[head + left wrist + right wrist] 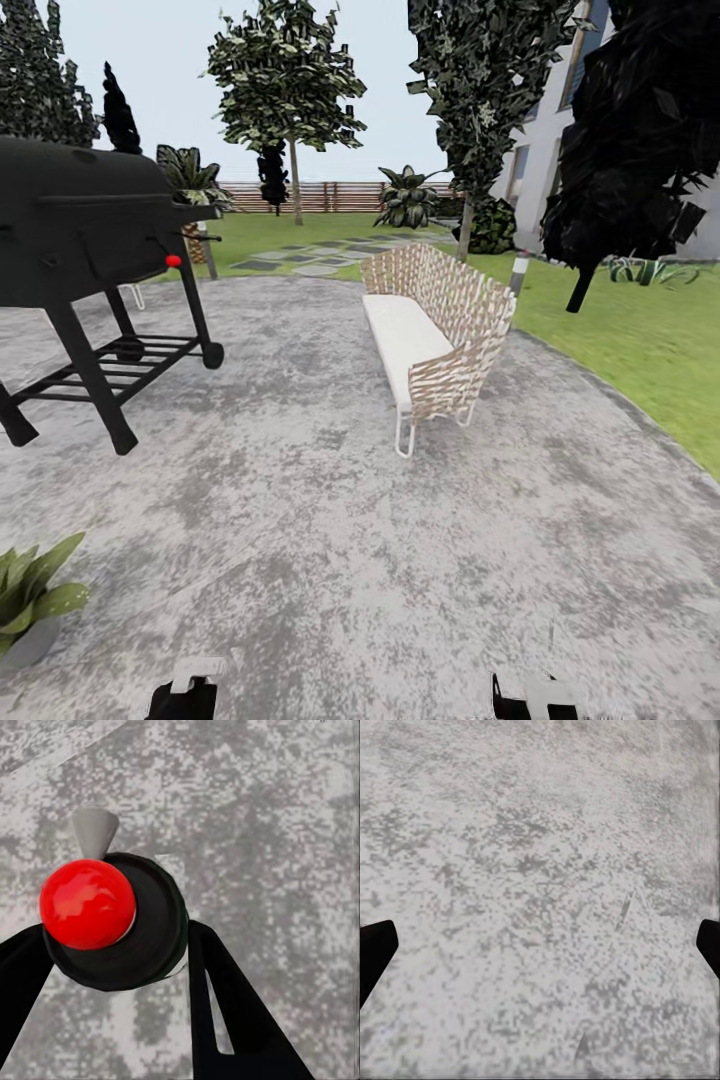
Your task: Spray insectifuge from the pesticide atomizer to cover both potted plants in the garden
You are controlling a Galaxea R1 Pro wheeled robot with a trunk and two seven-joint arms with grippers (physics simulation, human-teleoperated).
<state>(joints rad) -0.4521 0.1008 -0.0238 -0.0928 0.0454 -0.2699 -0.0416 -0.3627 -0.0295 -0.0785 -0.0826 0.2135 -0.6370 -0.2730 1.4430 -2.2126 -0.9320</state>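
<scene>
No writing or labels can be read anywhere. A round patio (330, 560) of mottled grey stone fills the lower frame, edged by lawn (640, 340) at right. A black metal grill (90, 270) stands at upper left; a woven wicker bench (435, 335) with a white cushion sits at centre. One potted plant (30, 600), broad pointed green leaves, sits at lower left. The left gripper (112, 945) grasps a dark round object with a glossy red ball (86, 904) on it. The right gripper (540, 945) has its fingers spread apart, holding nothing.

One potted plant (30, 600) sits at the patio's (330, 560) left edge
</scene>
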